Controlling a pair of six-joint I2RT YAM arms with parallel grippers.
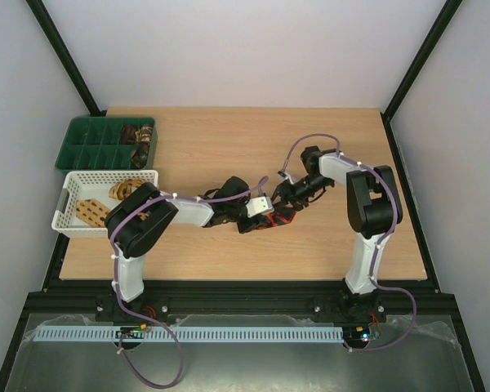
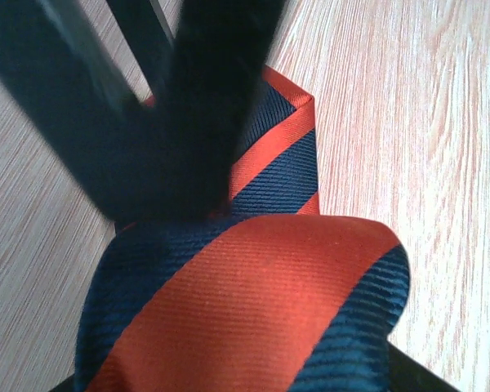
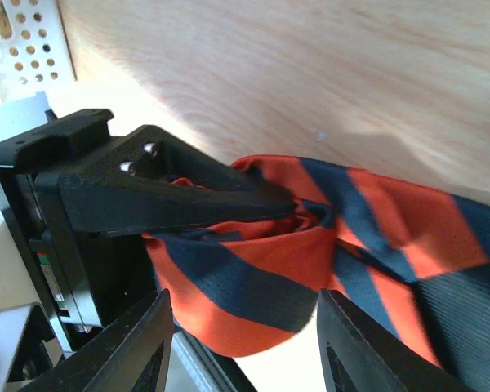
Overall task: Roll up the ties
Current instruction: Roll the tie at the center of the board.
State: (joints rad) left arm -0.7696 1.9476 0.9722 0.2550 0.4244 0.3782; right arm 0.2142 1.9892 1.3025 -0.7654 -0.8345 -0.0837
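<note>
Striped tie: a red-and-dark striped tie [image 1: 279, 219] is seen on the desk [image 1: 229, 139], about midway between the left and right edges and nearer the near edge than the far one.
Left gripper: the left gripper [image 1: 260, 209] is closed on the rolled part of the striped tie. In the right wrist view one of its black fingers [image 3: 229, 196] is seen laid over the top of the roll, with the tip sunk into the folds at the centre.
Right gripper: the right gripper [image 3: 245, 306] is held apart, and the roll is seen between its two fingers. Whether they touch the cloth cannot be told.
Tie and grippers: the roll is found where the two grippers meet, and a flat length is led away from it over the wood.
Top view: most of the striped tie is hidden under the two grippers, and only red and dark edges are shown.
Left wrist view: the lower half is filled by rolled cloth close to the lens. Beyond it a flat stretch with a folded corner is seen, crossed by blurred black fingers [image 2: 204, 122] spread in a V.
Right wrist view: the layers of the roll are shown from the side, together with a corner of the white basket [image 3: 24, 41].
Left edge: tan patterned ties [image 1: 90, 211] are held in the white basket.
Far left corner: brown rolled ties [image 1: 137, 135] are kept in the right-hand compartments of the green tray [image 1: 77, 143].
</note>
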